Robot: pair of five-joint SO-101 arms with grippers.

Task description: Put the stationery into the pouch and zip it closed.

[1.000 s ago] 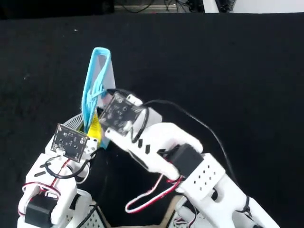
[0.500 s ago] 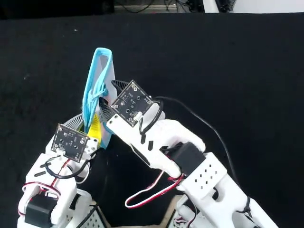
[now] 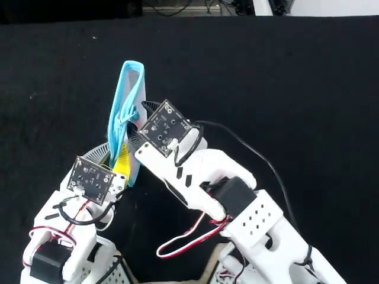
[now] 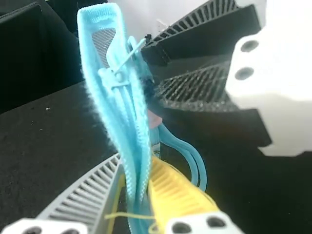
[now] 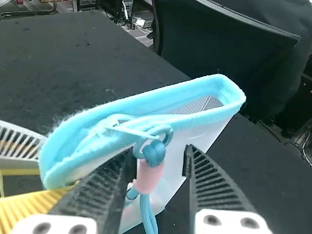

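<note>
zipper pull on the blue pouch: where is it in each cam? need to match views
High view: zipper pull sits about halfway along the upright pouch.
Left wrist view: on the pouch's fuzzy blue zip edge, near the black ribbed gripper behind it.
Right wrist view: hanging between the open jaws of the right gripper.
Shared landmark: the pouch's rounded blue end.

Bright, even light, probably from overhead; pouch (image 3: 120,118) well lit, black table (image 3: 308,89) swallows shadows.

Blue-edged pouch (image 5: 200,114), zipper pull (image 5: 152,152) between parted end effector (image 5: 159,155) fingers
</note>
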